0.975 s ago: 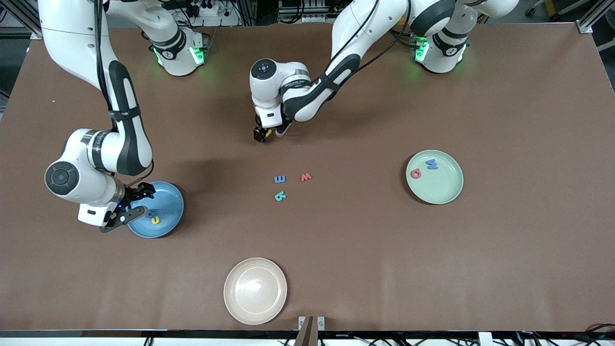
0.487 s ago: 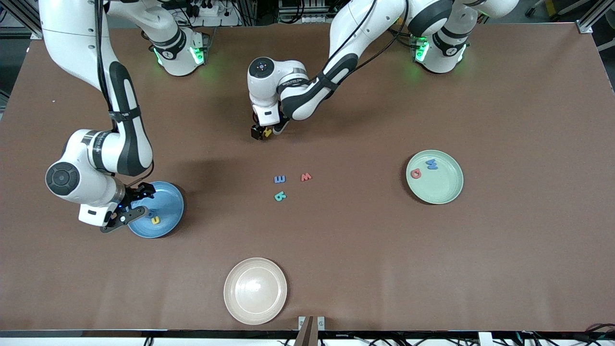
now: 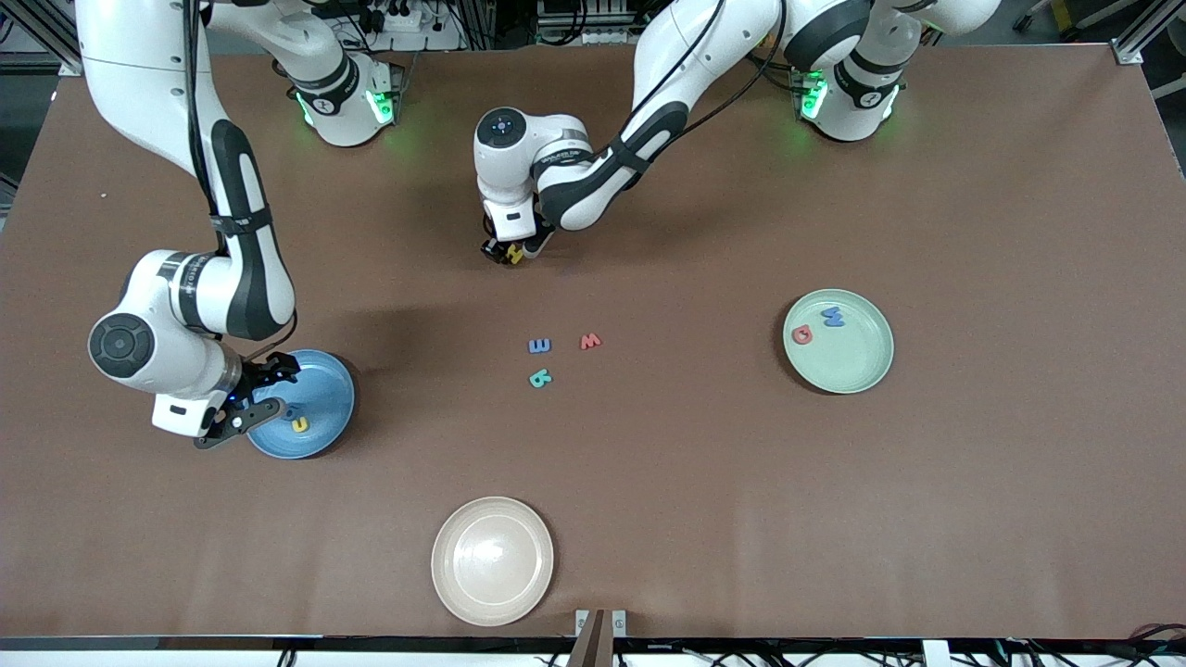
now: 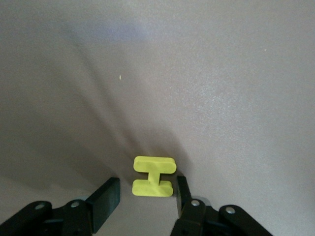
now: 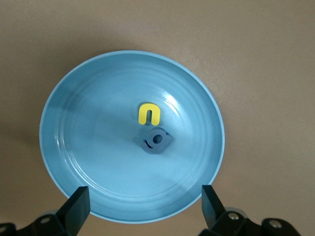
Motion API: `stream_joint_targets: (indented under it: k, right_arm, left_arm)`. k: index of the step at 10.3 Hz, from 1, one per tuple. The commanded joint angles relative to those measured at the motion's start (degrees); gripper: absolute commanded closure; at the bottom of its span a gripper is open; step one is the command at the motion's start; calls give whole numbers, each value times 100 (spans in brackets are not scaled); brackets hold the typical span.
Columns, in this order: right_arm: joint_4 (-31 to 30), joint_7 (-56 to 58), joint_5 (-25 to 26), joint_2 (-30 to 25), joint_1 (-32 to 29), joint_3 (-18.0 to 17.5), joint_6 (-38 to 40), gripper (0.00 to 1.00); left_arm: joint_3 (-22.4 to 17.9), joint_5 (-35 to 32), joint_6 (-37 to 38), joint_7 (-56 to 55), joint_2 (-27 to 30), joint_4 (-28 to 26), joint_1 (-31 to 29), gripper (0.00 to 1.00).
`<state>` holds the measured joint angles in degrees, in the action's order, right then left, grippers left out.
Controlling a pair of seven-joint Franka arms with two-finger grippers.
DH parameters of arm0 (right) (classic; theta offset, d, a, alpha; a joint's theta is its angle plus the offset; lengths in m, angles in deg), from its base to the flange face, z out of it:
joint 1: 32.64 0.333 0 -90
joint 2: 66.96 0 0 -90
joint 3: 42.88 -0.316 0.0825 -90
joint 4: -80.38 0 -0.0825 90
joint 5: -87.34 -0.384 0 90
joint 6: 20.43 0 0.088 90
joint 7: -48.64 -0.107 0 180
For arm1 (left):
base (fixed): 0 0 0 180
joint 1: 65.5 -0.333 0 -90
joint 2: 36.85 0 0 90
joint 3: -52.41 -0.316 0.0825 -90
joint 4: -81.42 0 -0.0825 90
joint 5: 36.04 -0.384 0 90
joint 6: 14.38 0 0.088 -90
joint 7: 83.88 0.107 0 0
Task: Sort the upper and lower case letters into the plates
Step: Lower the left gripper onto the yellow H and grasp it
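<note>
**Letter sort, mid-run: yellow H between the left tool's fingers**

- Left tool [image 4: 145, 196]: down at the brown table [image 3: 973, 519], toward the robots' bases from the loose letters; fingers partly drawn in on either side of a small chunky yellow letter H [image 4: 154, 176], one finger just beside it, the other with a gap showing; no firm hold visible yet, letter resting on the table
- Right tool [image 5: 142, 206]: over the sky-blue round plate [image 5: 88, 162] at the right arm's end of the table, fingers spread wide, nothing held, waiting
- Sky-blue plate contents: yellow lowercase-looking n or u [image 5: 149, 113] and a blue-grey rounded letter [image 5: 157, 140], touching or nearly so
- Pale mint-green round plate [image 3: 862, 361], toward the left arm's end: red rounded letter [image 3: 802, 334] and blue letter shaped like an M or W [image 3: 834, 317]
- Loose at mid-table: blue letter like an E [image 3: 539, 346], red letter like a w [image 3: 590, 341], teal letter [image 3: 539, 377] nearest the front camera of the three
- Cream-beige round plate [image 3: 492, 560]: bare, nearest the front camera, apparently outside the sort
- Step in hand, by judgement: grasp of the H; four letters plated, four outstanding
- Next move, by judgement: full closure on the H, a lift, then carriage to the mint-green plate, apparently the capitals plate
</note>
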<state>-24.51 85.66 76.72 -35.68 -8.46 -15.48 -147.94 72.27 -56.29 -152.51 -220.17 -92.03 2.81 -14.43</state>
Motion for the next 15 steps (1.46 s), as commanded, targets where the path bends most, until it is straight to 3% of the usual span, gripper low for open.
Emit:
stream_joint_targets:
  k: [1, 7, 12, 15]
  right_arm:
    - [92, 121, -80, 45, -89, -42, 16, 0]
    - [250, 33, -106, 27, 17, -112, 77, 0]
    - [347, 24, -124, 27, 8, -244, 77, 0]
    - [356, 24, -307, 36, 25, -305, 77, 0]
  left_arm:
    - [-44, 92, 58, 40, -159, 162, 34, 51]
    - [-79, 118, 67, 119, -107, 154, -1, 76]
    - [-1, 259, 382, 242, 60, 162, -219, 79]
    - [53, 758, 734, 908, 306, 154, -422, 79]
